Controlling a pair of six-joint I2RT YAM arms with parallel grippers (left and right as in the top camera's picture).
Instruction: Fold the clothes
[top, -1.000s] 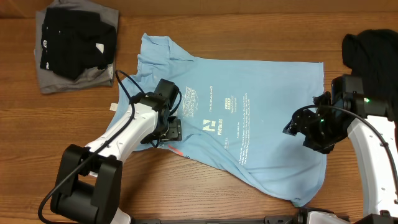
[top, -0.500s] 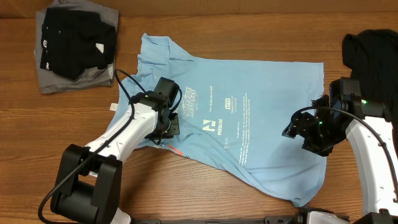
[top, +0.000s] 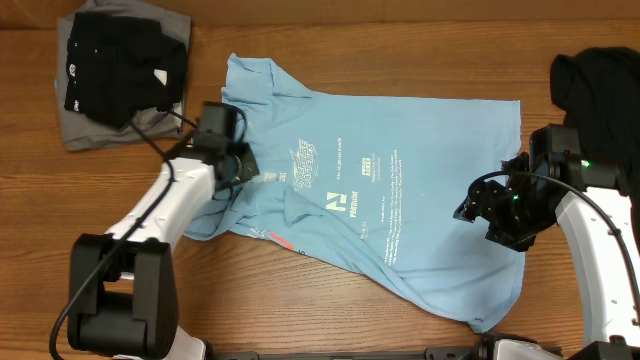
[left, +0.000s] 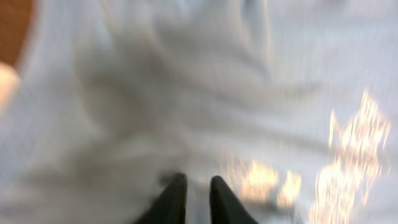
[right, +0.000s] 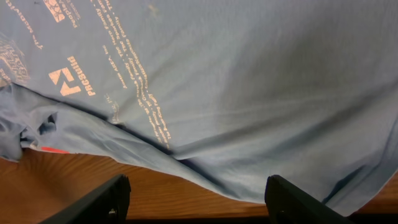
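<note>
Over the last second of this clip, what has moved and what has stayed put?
The left gripper swung from the near edge of the light-blue printed T-shirt up toward its sleeve, leaving the cloth rumpled. Whether its jaws hold fabric is too blurred to tell. The open right gripper, the folded black-and-grey pile and the loose black garment stayed put.

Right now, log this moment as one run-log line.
left tool: slightly open above T-shirt | right tool: open above T-shirt | stage: unfolded

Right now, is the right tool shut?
No, the right tool has its fingers wide apart above the T-shirt.
</note>
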